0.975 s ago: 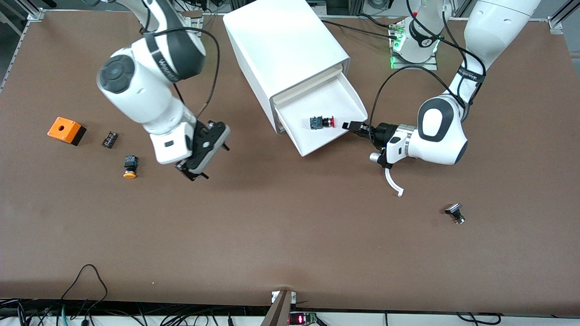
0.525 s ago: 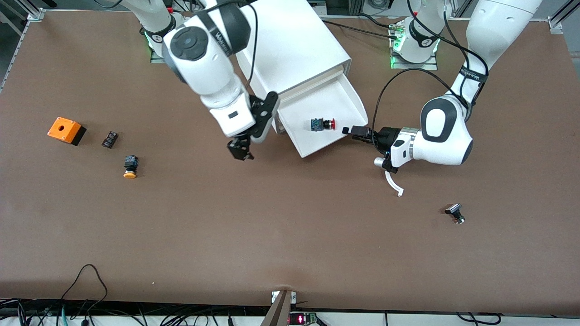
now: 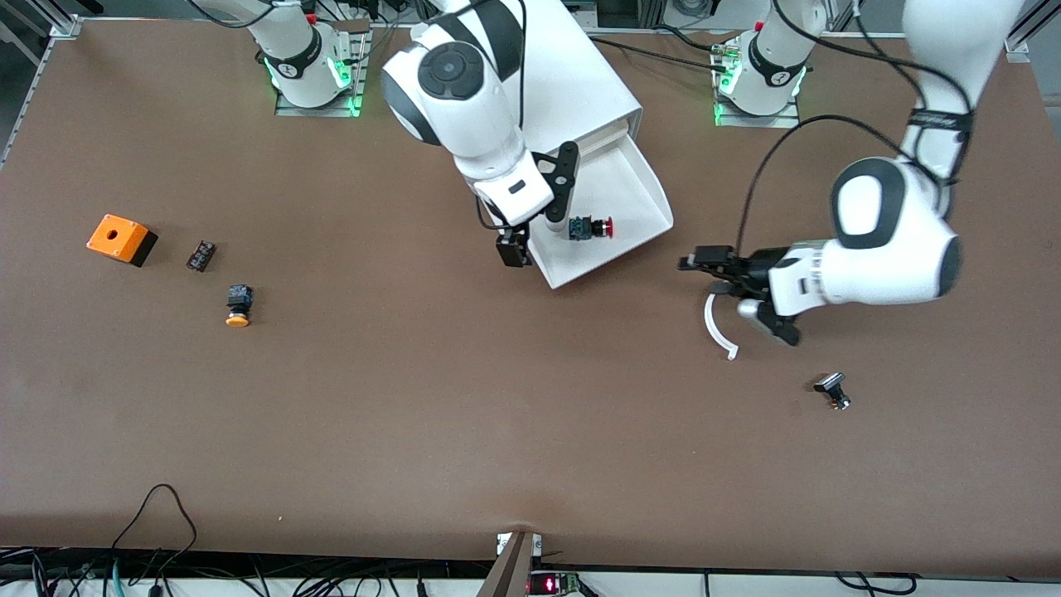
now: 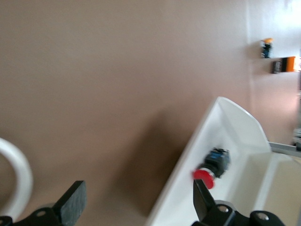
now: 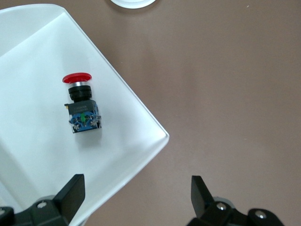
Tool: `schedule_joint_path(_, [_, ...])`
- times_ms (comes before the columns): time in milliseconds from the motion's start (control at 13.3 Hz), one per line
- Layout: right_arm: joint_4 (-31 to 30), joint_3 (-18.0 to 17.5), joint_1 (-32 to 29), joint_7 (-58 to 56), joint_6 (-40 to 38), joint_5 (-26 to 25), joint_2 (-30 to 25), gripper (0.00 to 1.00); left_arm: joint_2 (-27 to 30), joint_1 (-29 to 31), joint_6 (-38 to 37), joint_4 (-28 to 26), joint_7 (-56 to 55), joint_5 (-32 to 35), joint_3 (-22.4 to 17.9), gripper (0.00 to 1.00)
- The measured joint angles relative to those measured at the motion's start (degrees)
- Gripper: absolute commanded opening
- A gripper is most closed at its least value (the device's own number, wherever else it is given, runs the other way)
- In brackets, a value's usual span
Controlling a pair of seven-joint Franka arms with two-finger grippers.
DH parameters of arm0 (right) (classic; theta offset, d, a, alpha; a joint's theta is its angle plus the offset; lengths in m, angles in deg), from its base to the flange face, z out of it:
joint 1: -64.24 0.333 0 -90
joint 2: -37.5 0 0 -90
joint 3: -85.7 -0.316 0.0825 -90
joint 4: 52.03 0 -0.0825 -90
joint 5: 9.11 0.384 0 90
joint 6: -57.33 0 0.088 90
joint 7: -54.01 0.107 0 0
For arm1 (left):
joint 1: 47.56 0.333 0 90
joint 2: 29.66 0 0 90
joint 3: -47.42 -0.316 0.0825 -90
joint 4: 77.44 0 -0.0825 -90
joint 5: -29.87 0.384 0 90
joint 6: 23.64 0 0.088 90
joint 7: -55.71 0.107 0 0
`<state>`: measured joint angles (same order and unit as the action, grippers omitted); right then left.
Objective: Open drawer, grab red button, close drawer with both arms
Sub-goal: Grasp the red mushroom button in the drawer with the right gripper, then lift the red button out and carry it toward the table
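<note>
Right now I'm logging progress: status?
Right end effector open at drawer corner. Left end effector open, over table. Button in open drawer, unobstructed.

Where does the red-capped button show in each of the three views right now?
Front view: the button lies in the open drawer, beside the right gripper.
Left wrist view: button near the drawer's side wall.
Right wrist view: button on the drawer floor.
Shared landmark: the drawer's flared front lip.

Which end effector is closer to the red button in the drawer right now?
Right. The right end effector hangs open over the drawer corner beside the red button; the left end effector is open, off the drawer toward the left arm's end.
</note>
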<state>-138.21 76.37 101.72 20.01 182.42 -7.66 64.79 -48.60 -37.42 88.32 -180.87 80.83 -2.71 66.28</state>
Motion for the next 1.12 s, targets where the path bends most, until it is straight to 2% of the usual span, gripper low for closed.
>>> schedule_joint_path(300, [1.5, 0.8, 3.5, 0.6, 0.0, 0.0, 2.8, 1.00, 4.6, 0.9, -1.5, 3.6, 0.0, 9.8, -4.6, 1.00])
schedule_joint_path(600, [3.1, 2.5, 7.0, 1.2, 0.1, 0.0, 6.1, 1.00, 8.5, 1.0, -8.2, 8.8, -0.3, 21.0, -5.2, 1.00])
schedule_joint_path(825, [5.3, 5.5, 10.5, 2.1, 0.2, 0.0, 8.9, 1.00, 10.6, 1.0, -14.3, 12.6, -2.6, 26.3, -6.3, 1.00])
schedule_joint_path(1125, [6.8, 6.8, 13.1, 2.3, 0.2, -0.1, 10.5, 0.99, 12.6, 0.9, -20.7, 16.0, -5.8, 32.8, -7.0, 1.00])
